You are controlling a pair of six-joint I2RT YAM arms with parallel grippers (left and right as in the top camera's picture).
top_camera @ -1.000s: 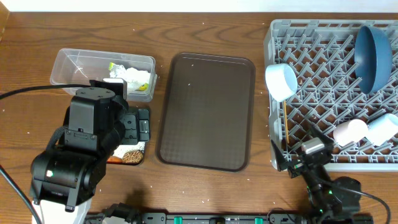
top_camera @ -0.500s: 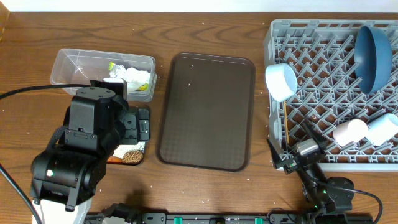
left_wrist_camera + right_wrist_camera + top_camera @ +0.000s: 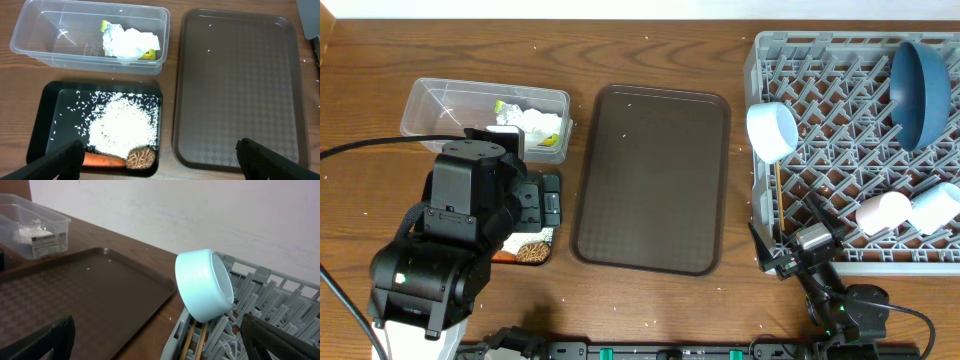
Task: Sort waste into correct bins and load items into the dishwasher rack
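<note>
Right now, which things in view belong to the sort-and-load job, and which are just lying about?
Job:
- clear tub holding the napkin
- black tray holding rice, carrot, brown lump
- rack holding blue plate, white bowl, pink cup, blue cup, chopsticks

Lying about:
- brown serving tray

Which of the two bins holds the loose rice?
The shallow black tray: the rice is piled in it, with the carrot and brown lump at one edge. The clear tub holds crumpled paper instead.
</note>
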